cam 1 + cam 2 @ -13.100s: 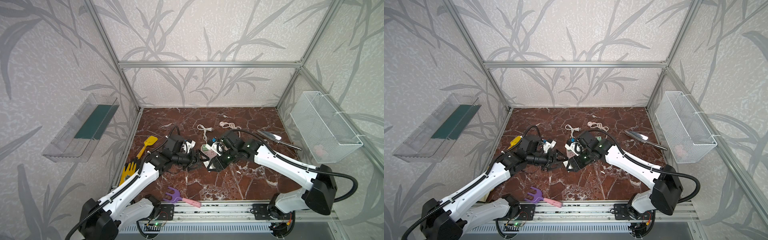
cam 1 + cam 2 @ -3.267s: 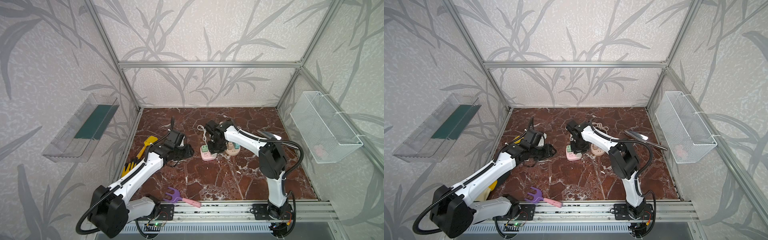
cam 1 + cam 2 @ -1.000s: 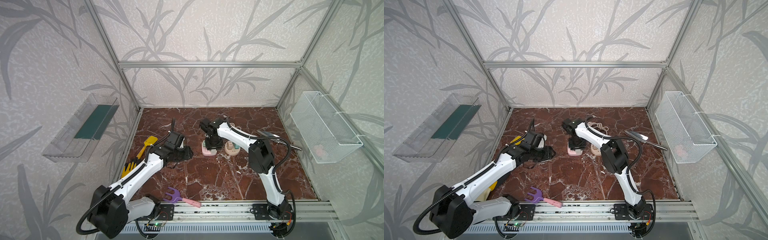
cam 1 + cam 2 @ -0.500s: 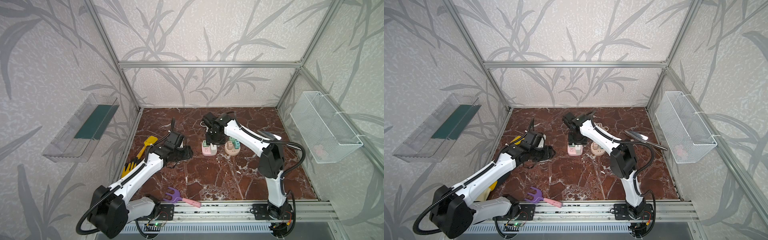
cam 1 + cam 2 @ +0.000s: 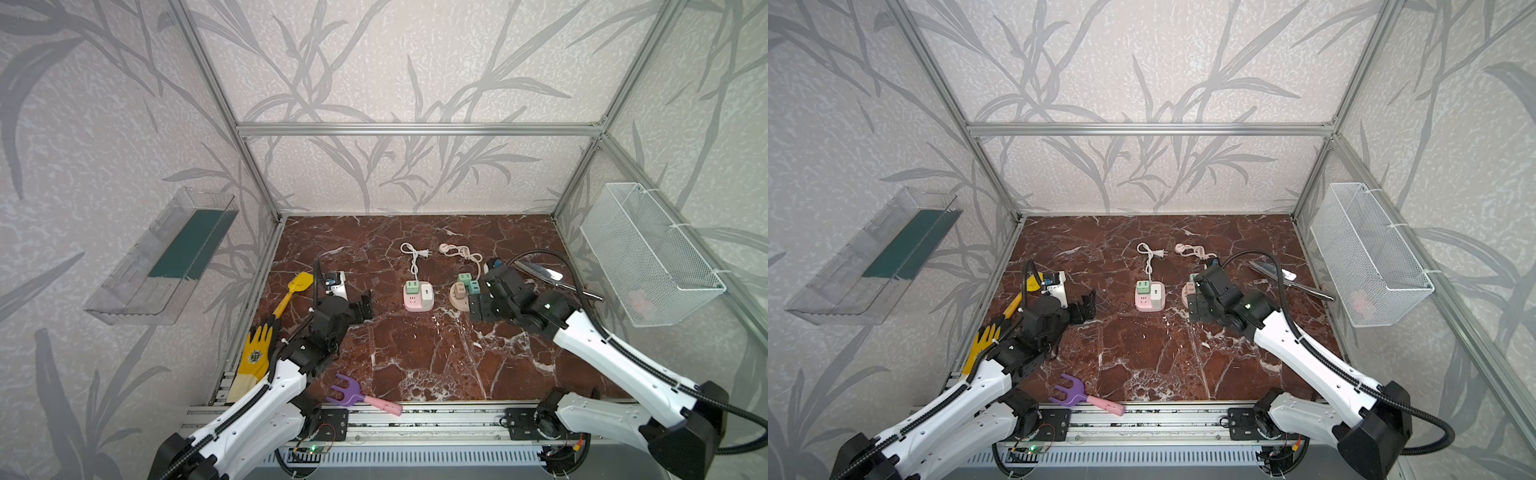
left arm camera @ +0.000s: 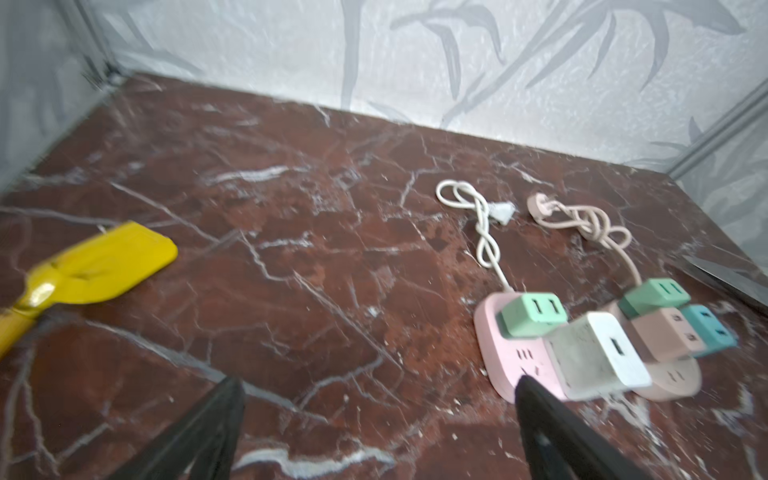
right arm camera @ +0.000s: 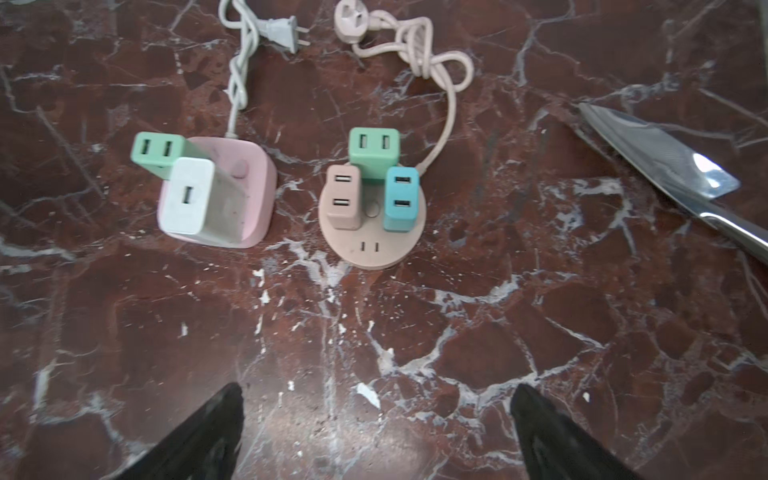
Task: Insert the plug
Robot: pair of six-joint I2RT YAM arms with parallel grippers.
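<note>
In both top views, with the pink strip (image 5: 414, 306) taken as the dial's centre, a round strip (image 5: 459, 306) is seen just beside it at three o'clock, and a white cord (image 5: 412, 254) is led off toward twelve. The left gripper (image 5: 364, 307) is found at nine o'clock, apart from the pink strip, its jaws parted and nothing held. A yellow shovel (image 5: 296, 287) is laid beyond it. The right gripper (image 5: 478, 307) is placed past the round strip at three o'clock, likewise spread and empty. A metal trowel (image 5: 545, 274) is laid farther out, toward two, and a purple rake (image 5: 349, 388) is seen at seven. The white plug (image 5: 426, 291) is seated upright on the pink strip, beside a green adapter (image 5: 412, 286). In a top view the round strip (image 5: 1185, 297) is partly covered by the right gripper (image 5: 1197, 311).

In the left wrist view, bare marble (image 6: 332, 291) is framed between the black fingers (image 6: 199, 428). The white plug (image 6: 602, 357) is shown, blurred, as a boxy block with one slot in its white top and scuffed grey sides.

In the right wrist view, open marble is seen between the spread fingers (image 7: 557, 432) and the white plug (image 7: 189, 199). Its prongs are hidden inside the pink strip (image 7: 255, 178). The metal trowel (image 7: 665, 158) is cut off at the frame's edge.
</note>
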